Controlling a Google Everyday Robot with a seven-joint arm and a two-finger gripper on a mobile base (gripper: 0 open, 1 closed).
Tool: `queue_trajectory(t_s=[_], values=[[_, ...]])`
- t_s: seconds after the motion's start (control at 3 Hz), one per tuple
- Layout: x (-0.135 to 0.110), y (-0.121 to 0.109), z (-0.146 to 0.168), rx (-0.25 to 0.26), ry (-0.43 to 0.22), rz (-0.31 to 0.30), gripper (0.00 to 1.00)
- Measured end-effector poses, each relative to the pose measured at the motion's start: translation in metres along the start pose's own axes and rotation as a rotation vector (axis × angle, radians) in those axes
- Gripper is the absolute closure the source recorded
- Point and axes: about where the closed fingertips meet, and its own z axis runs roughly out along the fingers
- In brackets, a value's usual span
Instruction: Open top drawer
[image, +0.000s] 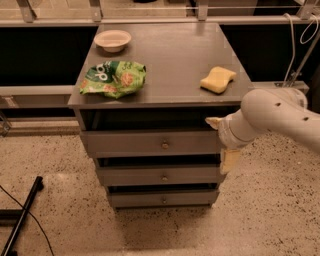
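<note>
Top drawer (145, 143) faces camera, long axis horizontal; gripper (222, 142) spread at right end.

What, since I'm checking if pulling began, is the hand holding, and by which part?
Apparently nothing: the hand sits beside the top drawer, away from its knob.

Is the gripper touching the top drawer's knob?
Apart. Camera view: the gripper sits by the top drawer's right end, bare front between it and the knob.
</note>
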Motion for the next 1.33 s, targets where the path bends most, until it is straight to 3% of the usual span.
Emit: queue_trajectory(t_s=[0.33,0.67,1.0,1.33], values=[[0.002,-0.018,0.027,-0.007,0.031,-0.034,0.0],[0.003,-0.044,0.047,-0.008,0.066,-0.029,0.0],[0.008,-0.059,0.06,-0.017,0.085,0.02,0.18],[0.015,-0.06,0.068,-0.031,0.087,0.084,0.49]])
